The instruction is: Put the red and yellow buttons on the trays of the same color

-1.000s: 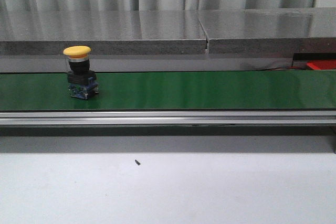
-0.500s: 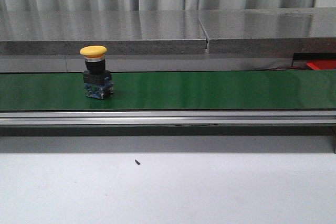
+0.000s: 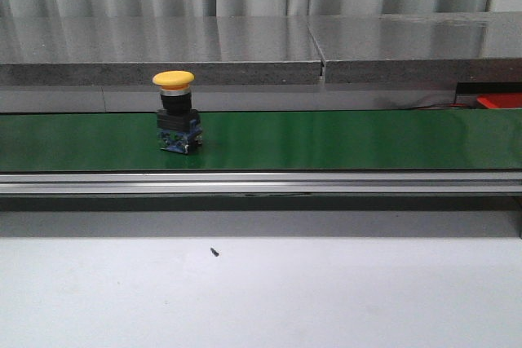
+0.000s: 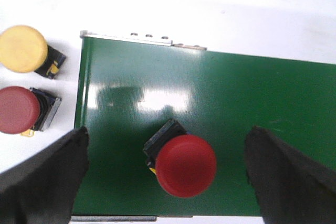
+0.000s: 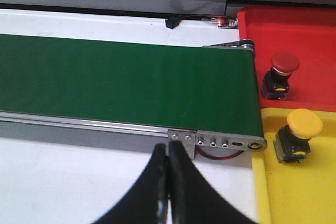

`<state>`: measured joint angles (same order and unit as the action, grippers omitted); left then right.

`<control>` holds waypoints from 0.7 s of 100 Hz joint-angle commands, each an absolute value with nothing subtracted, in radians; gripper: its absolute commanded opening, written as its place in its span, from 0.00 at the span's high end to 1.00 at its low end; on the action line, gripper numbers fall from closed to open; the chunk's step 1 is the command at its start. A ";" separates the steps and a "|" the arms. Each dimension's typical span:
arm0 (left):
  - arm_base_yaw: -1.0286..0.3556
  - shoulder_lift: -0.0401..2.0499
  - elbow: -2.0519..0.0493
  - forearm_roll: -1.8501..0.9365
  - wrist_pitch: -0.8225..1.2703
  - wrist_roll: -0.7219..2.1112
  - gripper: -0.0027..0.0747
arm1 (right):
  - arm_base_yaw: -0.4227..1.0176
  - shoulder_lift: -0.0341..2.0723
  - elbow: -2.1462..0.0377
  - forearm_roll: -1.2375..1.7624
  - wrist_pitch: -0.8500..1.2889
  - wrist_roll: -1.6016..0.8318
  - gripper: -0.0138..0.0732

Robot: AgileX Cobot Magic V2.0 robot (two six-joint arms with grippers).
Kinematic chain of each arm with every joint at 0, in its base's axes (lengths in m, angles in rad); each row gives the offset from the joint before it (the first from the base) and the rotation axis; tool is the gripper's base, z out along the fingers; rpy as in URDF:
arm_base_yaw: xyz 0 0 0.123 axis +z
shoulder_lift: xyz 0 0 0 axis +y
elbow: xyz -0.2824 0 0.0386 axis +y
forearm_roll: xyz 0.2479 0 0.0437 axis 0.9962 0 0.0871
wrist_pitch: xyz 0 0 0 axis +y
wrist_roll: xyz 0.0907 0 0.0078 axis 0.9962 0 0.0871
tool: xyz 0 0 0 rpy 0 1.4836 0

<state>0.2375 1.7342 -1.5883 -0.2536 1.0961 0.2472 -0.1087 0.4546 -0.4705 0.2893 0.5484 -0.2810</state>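
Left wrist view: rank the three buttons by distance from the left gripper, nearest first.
1. Red button on the green belt: between the open left gripper's fingers.
2. Red button off the belt's end: just beyond one finger.
3. Yellow button: beside that red one, farther out.

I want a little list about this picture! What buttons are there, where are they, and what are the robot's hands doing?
belt: green belt, running left to right
button on belt, front view: yellow button, upright
button under left gripper: red button on the belt
spare buttons beside belt: one yellow, one red
red tray: holds a red button
yellow tray: holds a yellow button
left gripper: open
right gripper: shut, empty
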 commanded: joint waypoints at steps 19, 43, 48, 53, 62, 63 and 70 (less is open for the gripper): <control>0.133 1.570 -1.615 -0.288 1.039 0.275 0.65 | -0.108 0.457 -0.495 0.305 0.486 -0.289 0.92; 0.035 1.503 -1.613 -0.288 1.039 0.275 0.99 | -0.108 0.457 -0.495 0.318 0.494 -0.289 0.92; 0.023 1.486 -1.611 -0.288 1.039 0.275 0.99 | -0.108 0.457 -0.495 0.326 0.505 -0.289 0.92; 0.014 1.469 -1.603 -0.288 1.036 0.275 0.99 | -0.108 0.457 -0.495 0.327 0.512 -0.289 0.92; -0.002 1.421 -1.557 -0.288 1.003 0.275 0.99 | -0.108 0.457 -0.495 0.327 0.525 -0.289 0.92; -0.004 1.417 -1.547 -0.288 1.000 0.275 0.99 | -0.108 0.457 -0.495 0.327 0.530 -0.289 0.92; -0.010 1.375 -1.495 -0.288 0.978 0.275 0.99 | -0.108 0.457 -0.495 0.327 0.539 -0.289 0.92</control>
<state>0.0042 1.4604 -1.5224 -0.2602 1.0511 0.2748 -0.1087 0.4546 -0.4705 0.3083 0.5849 -0.2810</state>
